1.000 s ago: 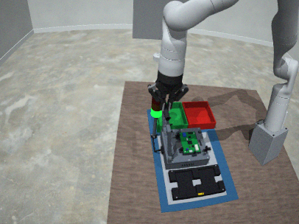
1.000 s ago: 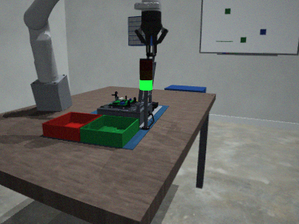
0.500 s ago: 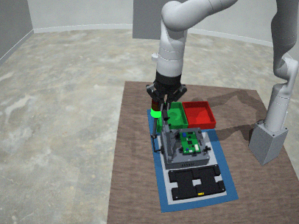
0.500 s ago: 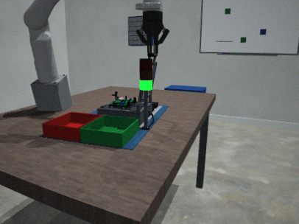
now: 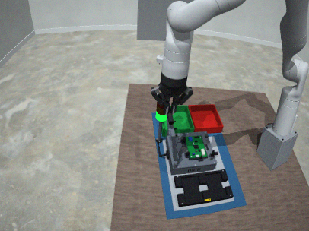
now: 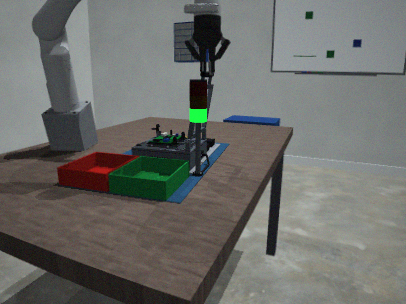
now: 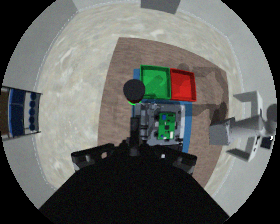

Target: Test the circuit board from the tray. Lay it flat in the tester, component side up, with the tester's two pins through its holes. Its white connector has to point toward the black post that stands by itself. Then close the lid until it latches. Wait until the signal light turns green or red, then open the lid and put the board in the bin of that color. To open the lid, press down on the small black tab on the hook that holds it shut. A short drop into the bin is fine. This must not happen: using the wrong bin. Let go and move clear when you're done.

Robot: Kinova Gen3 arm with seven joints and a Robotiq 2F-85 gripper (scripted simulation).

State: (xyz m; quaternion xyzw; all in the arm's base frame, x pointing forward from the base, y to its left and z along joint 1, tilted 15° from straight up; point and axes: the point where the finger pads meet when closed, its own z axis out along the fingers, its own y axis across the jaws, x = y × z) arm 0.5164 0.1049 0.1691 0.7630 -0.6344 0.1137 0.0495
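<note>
The green circuit board (image 5: pixel 195 146) lies flat in the grey tester (image 5: pixel 192 160), component side up. It also shows in the exterior view (image 6: pixel 165 138) and in the wrist view (image 7: pixel 166 126). The tester's lid (image 5: pixel 174 147) (image 6: pixel 209 103) stands raised, nearly upright, at the tester's left side. My gripper (image 5: pixel 170 106) (image 6: pixel 207 70) is high above that side and is shut on the lid's top edge. The signal light (image 5: pixel 161 116) right beside the gripper glows green (image 6: pixel 198 114). I cannot make out the hook and its black tab.
The green bin (image 5: pixel 179 118) and the red bin (image 5: pixel 205 118) sit side by side just beyond the tester, on the blue mat. The empty black tray (image 5: pixel 203 188) lies in front of the tester. The arm's base (image 5: pixel 275 144) stands at the table's right.
</note>
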